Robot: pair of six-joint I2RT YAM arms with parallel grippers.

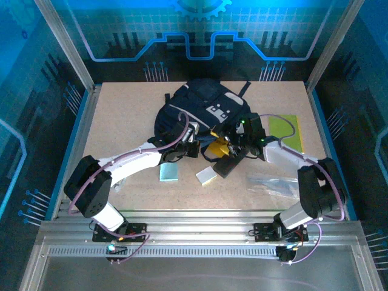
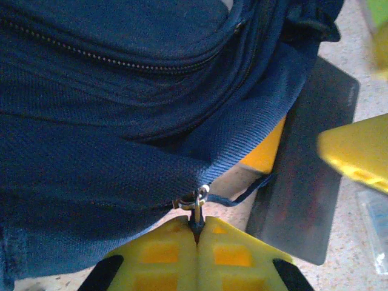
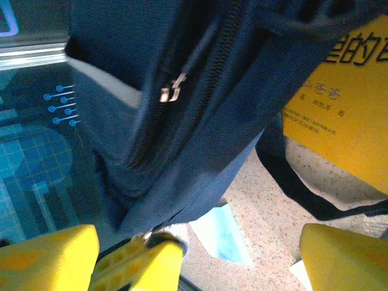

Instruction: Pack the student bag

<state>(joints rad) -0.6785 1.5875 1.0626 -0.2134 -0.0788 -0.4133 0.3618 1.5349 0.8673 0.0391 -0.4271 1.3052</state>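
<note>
On the left side of the speckled chipboard desk (image 1: pixel 121 121), the left arm reaches toward the student bag (image 1: pixel 200 109). The bag lies in the middle of the desk, toward the far edge. It is a big navy pack of woven fabric with grey-white patches, and the marks on the patches are too small to read. The left end effector (image 2: pixel 197 229) has its ribbed yellow fingers pressed together on a small metal zipper pull (image 2: pixel 197 203) at the bag's near edge. The lower part of the pull is hidden between the pads.

In front of the bag, a flat light blue pad (image 1: pixel 168 173) and a pale rectangular block (image 1: pixel 207 176) lie apart from each other. I cannot tell their material. A yellow book (image 3: pixel 357 103) is mostly covered by the bag's fabric and a black strap. Its cover carries dark Chinese characters, which are cut off and blurred, so I cannot read them. A thin black flat board (image 2: pixel 309 182) lies just beside the book, and one end of it goes under the bag.

The right end effector (image 3: pixel 200 239) is close to the bag with its yellow fingers wide apart, gripping nothing. Further right lie a green sheet (image 1: pixel 285 130) and a crumpled clear plastic bag (image 1: pixel 273 182). The contents of the plastic bag are hard to make out.
</note>
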